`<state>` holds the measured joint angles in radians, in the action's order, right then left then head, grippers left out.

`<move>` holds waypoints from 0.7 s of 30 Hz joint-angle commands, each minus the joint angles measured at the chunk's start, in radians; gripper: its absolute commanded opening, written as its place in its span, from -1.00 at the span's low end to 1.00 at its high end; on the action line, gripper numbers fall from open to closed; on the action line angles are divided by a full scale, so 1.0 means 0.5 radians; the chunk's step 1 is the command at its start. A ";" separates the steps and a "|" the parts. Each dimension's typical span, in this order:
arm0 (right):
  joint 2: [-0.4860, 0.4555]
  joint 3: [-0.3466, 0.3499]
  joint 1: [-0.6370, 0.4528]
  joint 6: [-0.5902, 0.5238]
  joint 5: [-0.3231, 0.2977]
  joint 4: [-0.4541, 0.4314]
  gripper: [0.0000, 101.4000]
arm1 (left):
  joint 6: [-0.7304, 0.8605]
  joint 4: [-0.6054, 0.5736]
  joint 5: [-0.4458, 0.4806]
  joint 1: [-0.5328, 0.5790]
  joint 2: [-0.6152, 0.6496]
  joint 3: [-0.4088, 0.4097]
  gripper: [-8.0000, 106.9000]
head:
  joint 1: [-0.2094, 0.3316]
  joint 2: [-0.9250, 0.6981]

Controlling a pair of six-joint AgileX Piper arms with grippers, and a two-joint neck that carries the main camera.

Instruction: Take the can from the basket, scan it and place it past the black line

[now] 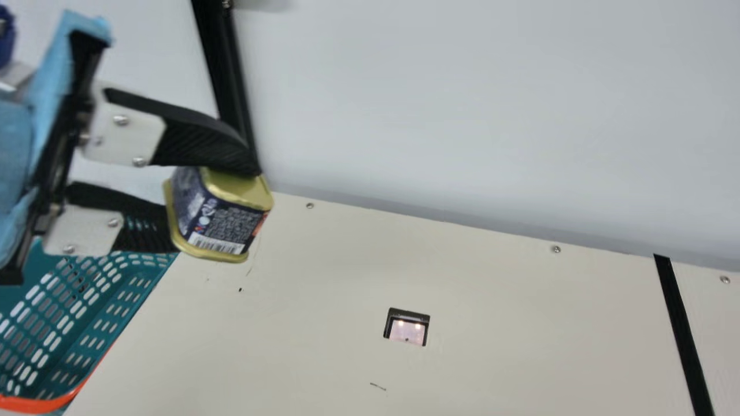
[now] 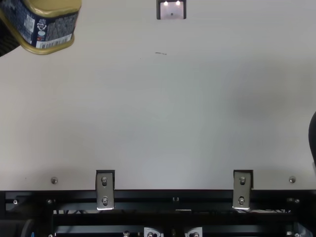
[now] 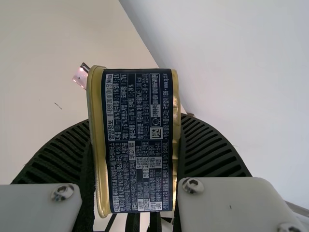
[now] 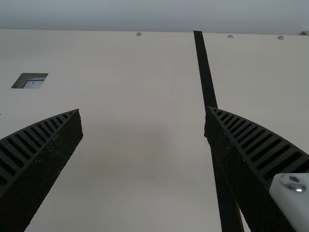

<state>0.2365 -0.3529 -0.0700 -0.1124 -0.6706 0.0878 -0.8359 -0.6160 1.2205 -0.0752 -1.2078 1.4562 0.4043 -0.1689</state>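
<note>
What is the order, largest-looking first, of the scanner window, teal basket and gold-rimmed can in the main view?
1. Teal basket, though partly cut off
2. Gold-rimmed can
3. Scanner window

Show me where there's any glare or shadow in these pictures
Main view: two bright glints in the scanner window; top view: twin glints there too, plus soft shading on the table; right wrist view: a faint dim patch on the table.

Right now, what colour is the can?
The can is gold with a dark blue label, best seen in the left wrist view.
</note>
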 commanded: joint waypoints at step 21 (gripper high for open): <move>0.000 0.000 0.000 0.000 0.000 0.000 1.00 | -0.147 -0.121 -0.001 0.055 -0.019 0.068 -0.68 | 0.064 0.145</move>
<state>0.2365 -0.3529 -0.0700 -0.1124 -0.6706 0.0878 -0.9014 -0.6730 1.2205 -0.0515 -1.2165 1.4867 0.4043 -0.1126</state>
